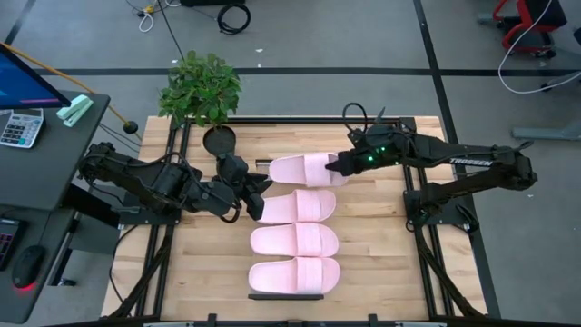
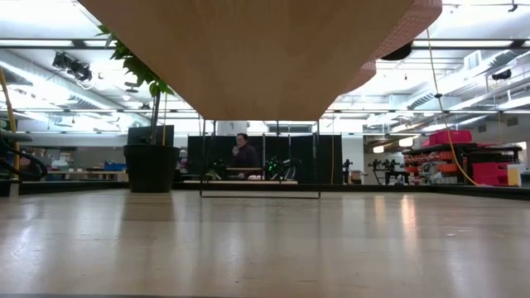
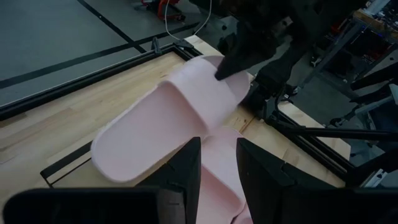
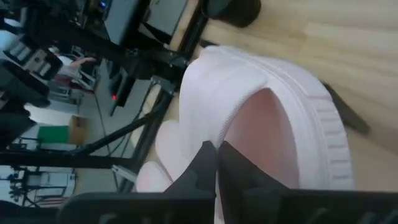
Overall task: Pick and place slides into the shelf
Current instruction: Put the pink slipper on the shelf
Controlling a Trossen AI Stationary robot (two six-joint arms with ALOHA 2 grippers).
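Note:
Four pale pink slides lie in a column down the middle of the table, between the shelf's black end rails [image 1: 277, 295]. My right gripper [image 1: 338, 166] is shut on the farthest slide [image 1: 304, 170], which shows large in the left wrist view as a slide [image 3: 168, 118]. My left gripper [image 1: 257, 202] is open at the left end of the second slide [image 1: 298, 206]. That slide's pink shows between its fingers [image 3: 217, 155]; whether they touch it cannot be told. The third slide [image 1: 293, 240] and fourth slide [image 1: 293, 273] lie flat. The low view shows only a bit of my right gripper. My right gripper pinches the farthest slide by the edge of its wide strap [image 4: 231, 115], at the slide's right end [image 3: 233, 78]. The fingers [image 3: 227, 67] come from the table's right, slanting down. The slide sits tilted with that end raised; its left end [image 3: 115, 155] is low near the shelf's rail.
A potted plant [image 1: 201, 89] and a round black pot [image 1: 219, 139] stand at the table's far left. Black frame rails [image 1: 413, 195] run along both sides of the table. A desk with a calculator [image 1: 20, 125] is on the left. A person [image 2: 243, 151] is far off in the room.

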